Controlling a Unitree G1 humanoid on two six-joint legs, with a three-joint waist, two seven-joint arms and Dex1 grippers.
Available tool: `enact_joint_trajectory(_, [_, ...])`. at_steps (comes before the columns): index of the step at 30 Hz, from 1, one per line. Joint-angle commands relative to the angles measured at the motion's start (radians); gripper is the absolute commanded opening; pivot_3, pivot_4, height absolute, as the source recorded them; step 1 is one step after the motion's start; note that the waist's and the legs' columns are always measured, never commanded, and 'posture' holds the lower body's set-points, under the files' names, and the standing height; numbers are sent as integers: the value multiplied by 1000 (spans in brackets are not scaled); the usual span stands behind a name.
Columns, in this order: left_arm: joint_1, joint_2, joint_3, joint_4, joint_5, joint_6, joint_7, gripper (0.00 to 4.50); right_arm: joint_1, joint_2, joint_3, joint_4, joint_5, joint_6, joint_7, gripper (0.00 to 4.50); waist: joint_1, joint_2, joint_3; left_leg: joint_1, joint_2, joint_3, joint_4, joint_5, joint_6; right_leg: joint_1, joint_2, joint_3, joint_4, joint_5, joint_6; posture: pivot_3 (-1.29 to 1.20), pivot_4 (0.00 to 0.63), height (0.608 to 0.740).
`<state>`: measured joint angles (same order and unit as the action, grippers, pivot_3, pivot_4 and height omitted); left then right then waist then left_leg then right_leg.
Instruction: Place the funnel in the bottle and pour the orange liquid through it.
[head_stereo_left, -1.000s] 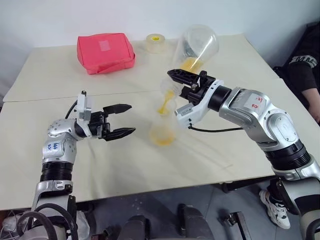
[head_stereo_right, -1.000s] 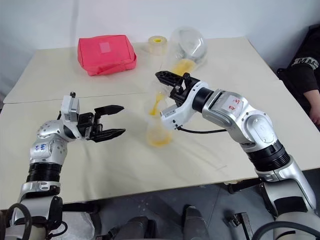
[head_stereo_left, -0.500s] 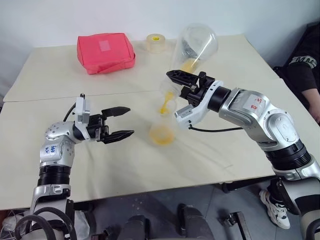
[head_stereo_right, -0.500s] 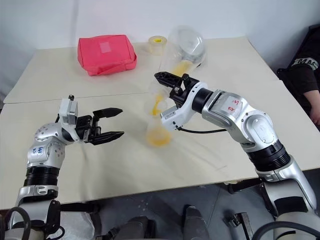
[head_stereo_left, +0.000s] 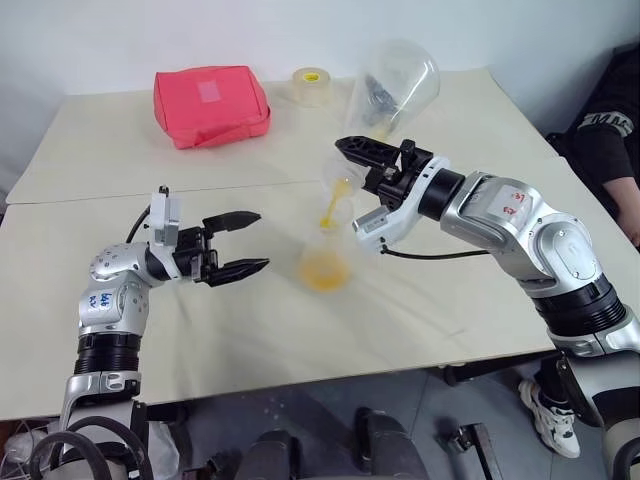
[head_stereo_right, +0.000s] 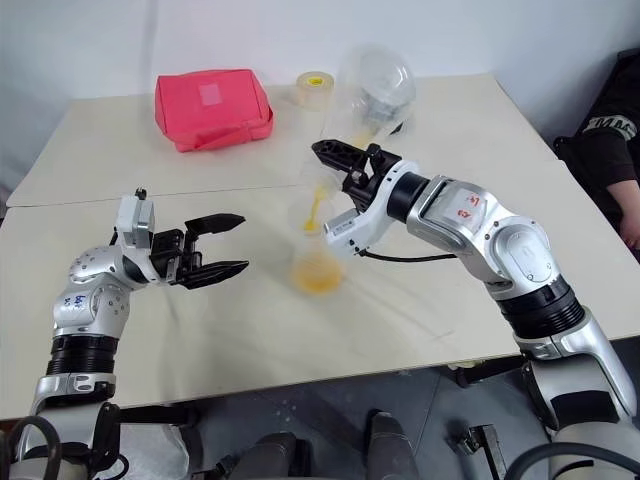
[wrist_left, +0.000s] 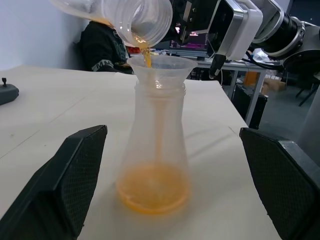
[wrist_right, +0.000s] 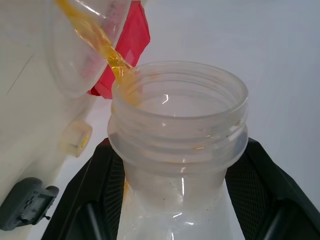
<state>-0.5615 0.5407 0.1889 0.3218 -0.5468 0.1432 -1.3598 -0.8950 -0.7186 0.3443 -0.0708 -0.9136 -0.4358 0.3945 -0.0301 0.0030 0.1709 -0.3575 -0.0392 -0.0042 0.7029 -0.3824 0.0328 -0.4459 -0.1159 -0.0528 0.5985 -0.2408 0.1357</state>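
Observation:
The small conical bottle (head_stereo_left: 322, 256) stands on the table with the clear funnel (wrist_left: 161, 65) seated in its neck. Orange liquid (wrist_left: 152, 187) pools in the bottle's base, and a thin stream falls into the funnel. My right gripper (head_stereo_left: 366, 160) is shut on the neck of a larger clear flask (head_stereo_left: 398, 82), its black fingers (wrist_right: 262, 192) on either side of the neck, holding it tipped base-up over the funnel. My left gripper (head_stereo_left: 241, 243) hovers open just left of the bottle, apart from it and pointing at it, with nothing between its fingers.
A red pouch (head_stereo_left: 210, 103) and a roll of tape (head_stereo_left: 312, 85) lie at the back of the table (head_stereo_left: 480, 290). A person in dark clothes (head_stereo_left: 612, 140) sits beyond the table's right edge. A seam crosses the table from left to right behind the bottle.
The right gripper has tipped the flask a little steeper. Less orange liquid sits in the flask and the pool in the bottle has grown. The left gripper has stayed put.

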Motion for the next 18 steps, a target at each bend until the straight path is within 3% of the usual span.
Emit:
enact_joint_trajectory(1, [-6, 7, 15, -32, -25, 0, 0, 4500, -33, -11, -37, -15, -5, -14, -30, 2420, 0, 0, 0, 0, 0, 0, 0, 0, 0, 0, 0, 0, 0, 0, 0, 0, 150, 740])
enact_joint_trajectory(18, [-26, 2, 10, -17, -23, -2, -5, 4500, -27, -16, -38, -11, -34, -67, -66, 2420, 0, 0, 0, 0, 0, 0, 0, 0, 0, 0, 0, 0, 0, 0, 0, 0, 150, 740])
